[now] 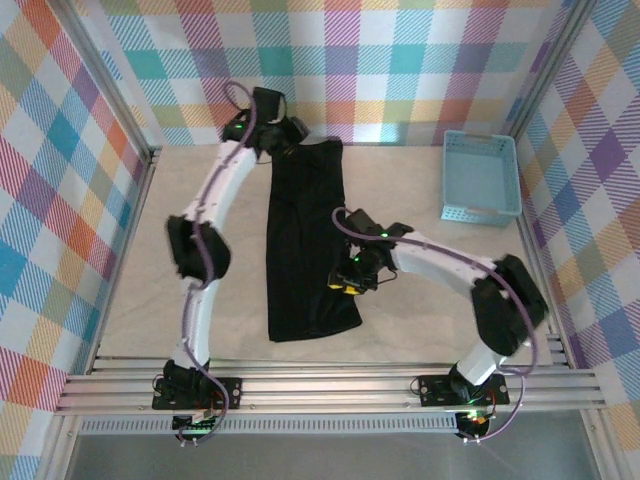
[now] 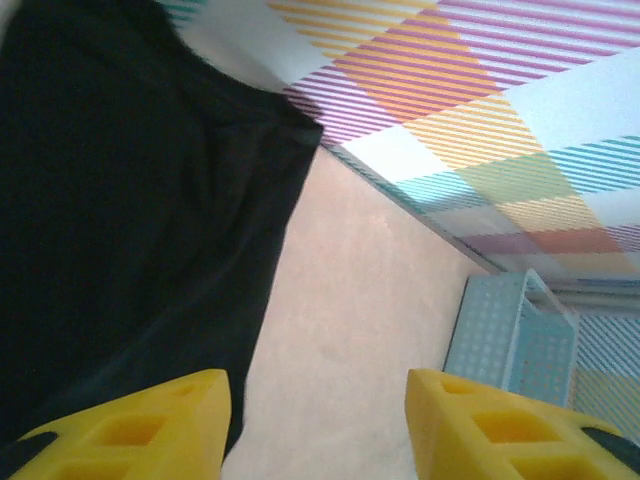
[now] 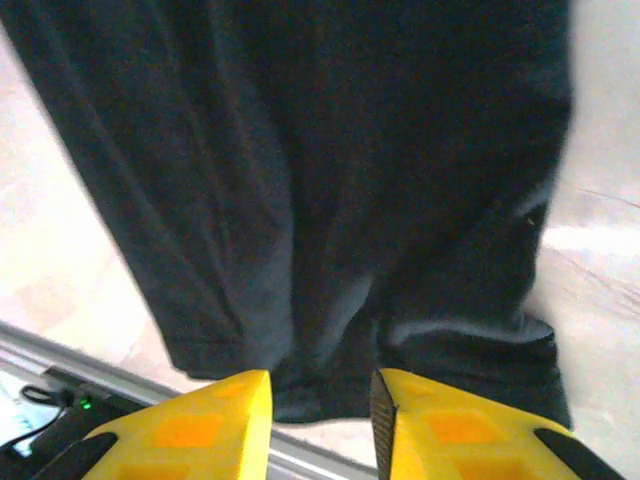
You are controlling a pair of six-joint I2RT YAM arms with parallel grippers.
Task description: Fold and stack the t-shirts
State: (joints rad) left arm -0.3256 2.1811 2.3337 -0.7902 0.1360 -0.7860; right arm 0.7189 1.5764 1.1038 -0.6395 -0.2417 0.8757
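Judging from how the cloth lies, the lengthwise fold looks done and the crosswise fold is not yet made. The t-shirt (image 1: 305, 240) lies on the table (image 1: 420, 300) as 1 long narrow strip, running from the far wall toward the near edge, about in the middle between the 2 arms. The light-blue basket (image 1: 481, 178) stands well apart from it, in the far right corner.

The left gripper (image 2: 315, 430) is at the far end of the strip. Its jaws stand clearly apart and nothing is between them; in the left wrist view I see bare table through the gap, and the black cloth is just beside its one finger. The right gripper (image 3: 320, 415) hovers over the near part of the strip, by its right edge. Its jaws are apart only a little, and they hold nothing; the hem of the t-shirt shows through the narrow gap below them.

I think the next move calls for a new grip on 1 end of the strip, on both corners together if possible, so that this end can be carried over the other end. The cloth is soft, so the layers may slide apart if only the upper layer is pinched.
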